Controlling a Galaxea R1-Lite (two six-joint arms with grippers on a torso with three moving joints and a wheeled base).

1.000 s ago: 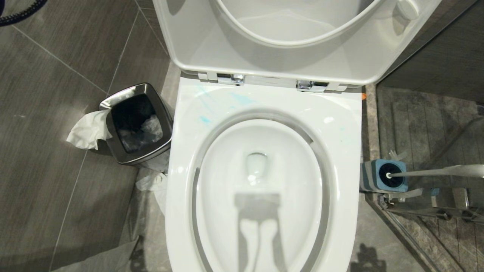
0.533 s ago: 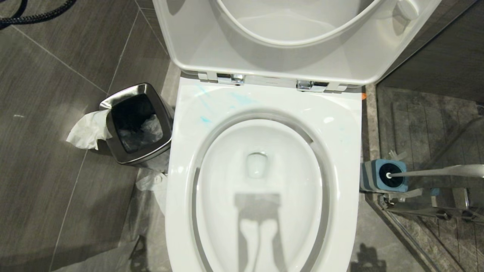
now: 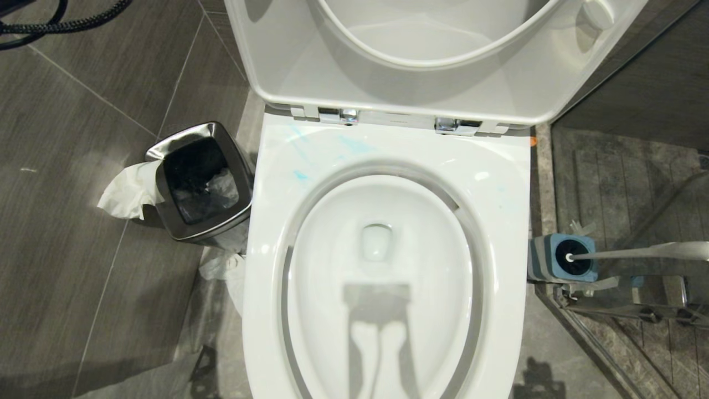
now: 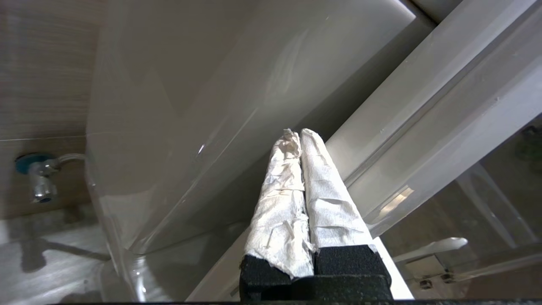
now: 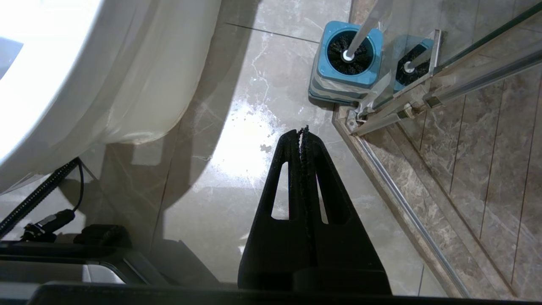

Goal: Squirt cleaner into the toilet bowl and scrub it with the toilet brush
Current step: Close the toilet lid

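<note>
Now: lid up, toilet bowl (image 3: 382, 310) wide open, pale blue cleaner (image 3: 302, 176) only on the back rim. Toilet brush (image 3: 637, 252) parked in the blue holder (image 3: 562, 259) on the floor, at the bowl's right edge. Left gripper (image 4: 300, 134) pinched tight, empty, wrapped in paper. Right gripper (image 5: 302, 132) pinched tight, empty, over the floor. Could tip the holder if grabbed crooked.

A bathroom: toilet bowl (image 3: 388, 221), chrome waste bin (image 3: 200, 183), grey floor tiles (image 3: 72, 221), glass shower door (image 3: 637, 288).
</note>
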